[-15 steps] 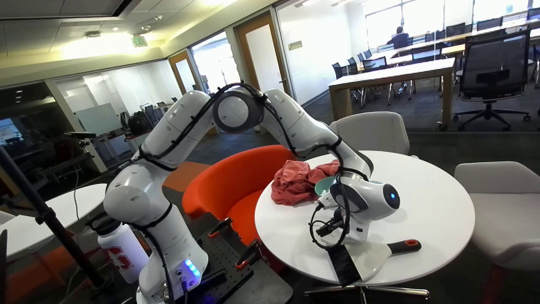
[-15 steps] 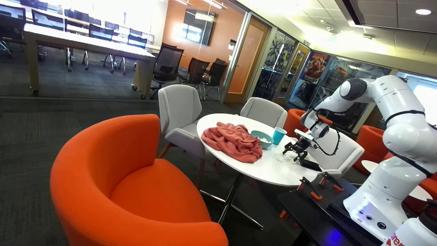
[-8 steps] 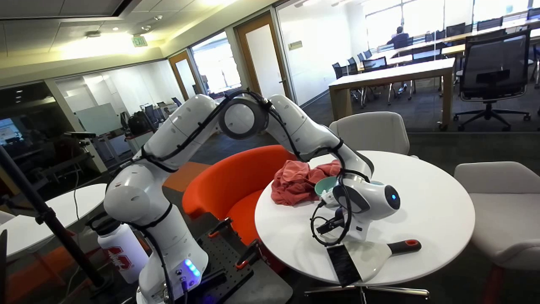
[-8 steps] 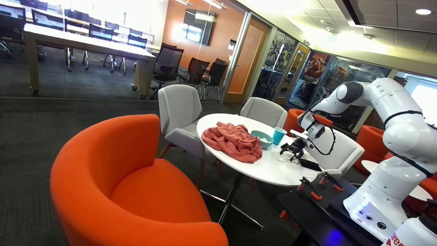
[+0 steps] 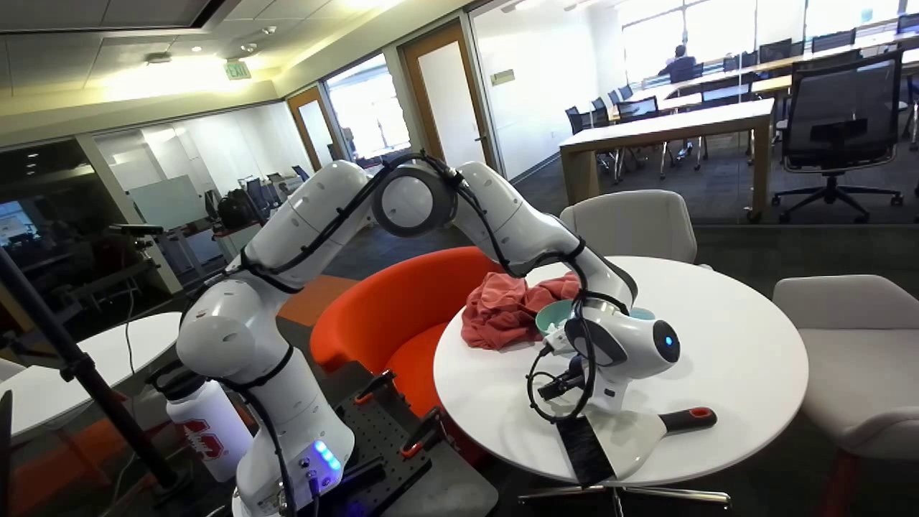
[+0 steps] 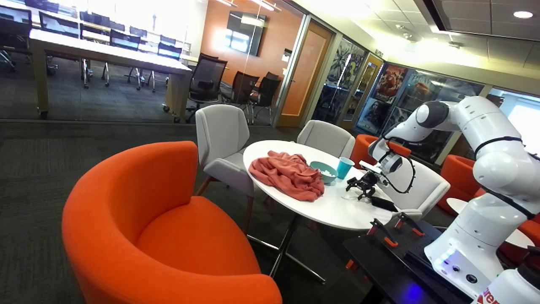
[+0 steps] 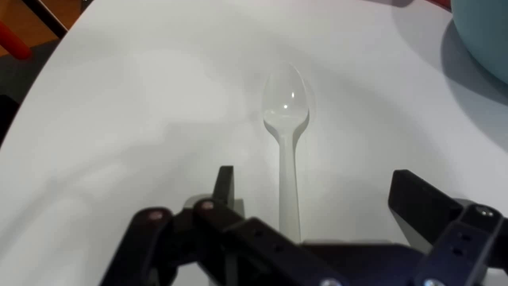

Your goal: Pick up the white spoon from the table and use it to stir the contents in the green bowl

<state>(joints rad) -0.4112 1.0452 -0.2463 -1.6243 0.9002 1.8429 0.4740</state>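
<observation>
In the wrist view the white spoon lies on the round white counter, near the middle of the frame, its scoop toward the top and its handle running down to the bottom. The tool is spread wide and pinches nothing; its two fingers stand on either side of the handle, with the spoon nearer the finger at the left of the frame. This placing looks meant for a grip across the handle, which would leave the scoop free for stirring.

In an exterior view the green bowl sits right of centre with white bits inside, between a red cloth and a blue cup. It stands mouth up, so a spoon could probably enter from above.

Several things are hard to make out. The handle's end disappears behind the tool at the bottom of the wrist view. The blue-green vessel in the upper right corner there is cropped, so I cannot tell bowl from cup. In an exterior view the arm hides part of the bowl and most of the cup, and the spoon cannot be found. Whether the fingertips touch the counter is unclear.
</observation>
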